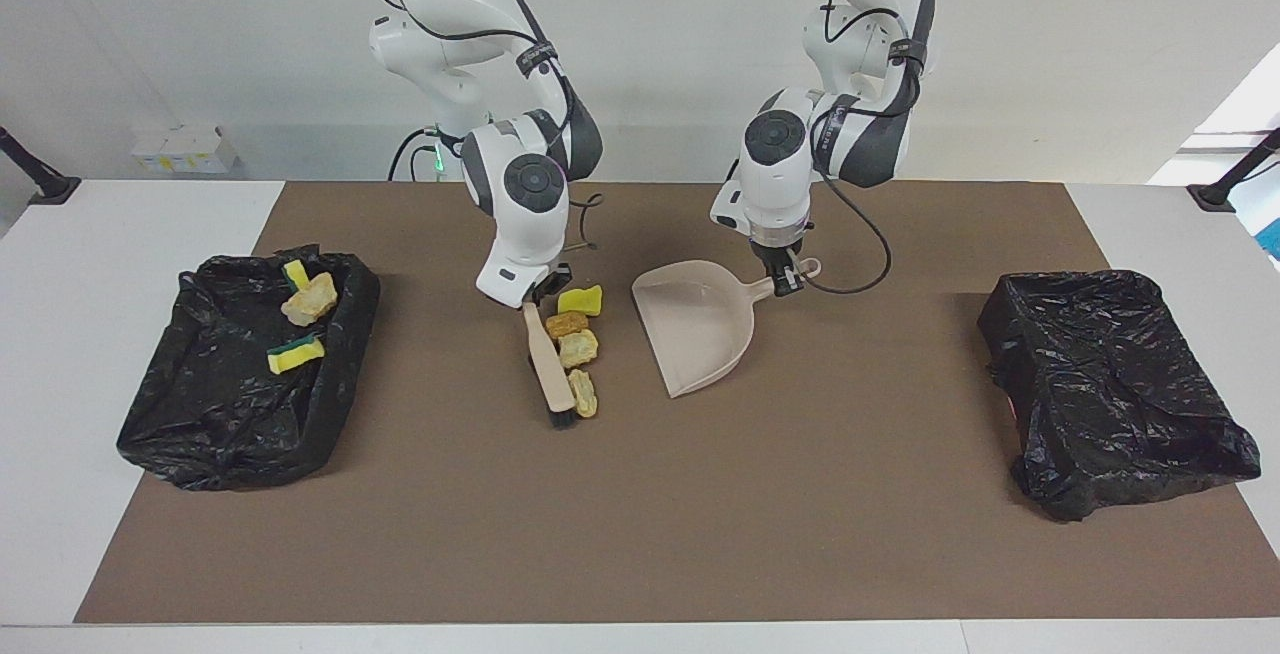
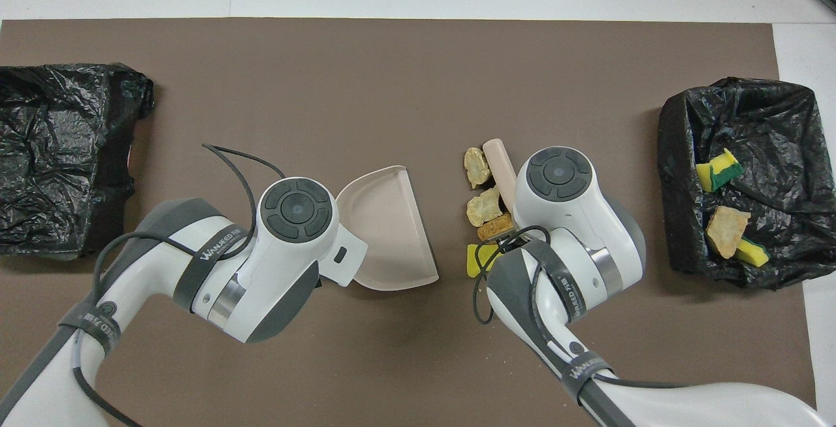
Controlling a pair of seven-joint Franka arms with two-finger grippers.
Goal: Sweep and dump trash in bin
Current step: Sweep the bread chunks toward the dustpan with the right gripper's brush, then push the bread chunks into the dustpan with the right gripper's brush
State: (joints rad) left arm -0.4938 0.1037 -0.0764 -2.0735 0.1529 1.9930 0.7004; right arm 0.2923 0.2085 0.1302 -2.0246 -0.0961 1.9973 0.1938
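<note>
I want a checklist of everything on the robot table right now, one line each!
Surface: brown mat on a white table.
Job's things: four trash bits lined up along the brush, beside the dustpan; three more trash pieces in the open bin bag at the right arm's end.
Clutter: a closed black bag at the left arm's end.
Grippers: right gripper shut on the brush; left gripper shut on the dustpan handle.
Cables: black cable looping off the left arm, another on the right arm.
Surroundings: white wall; small white boxes.
</note>
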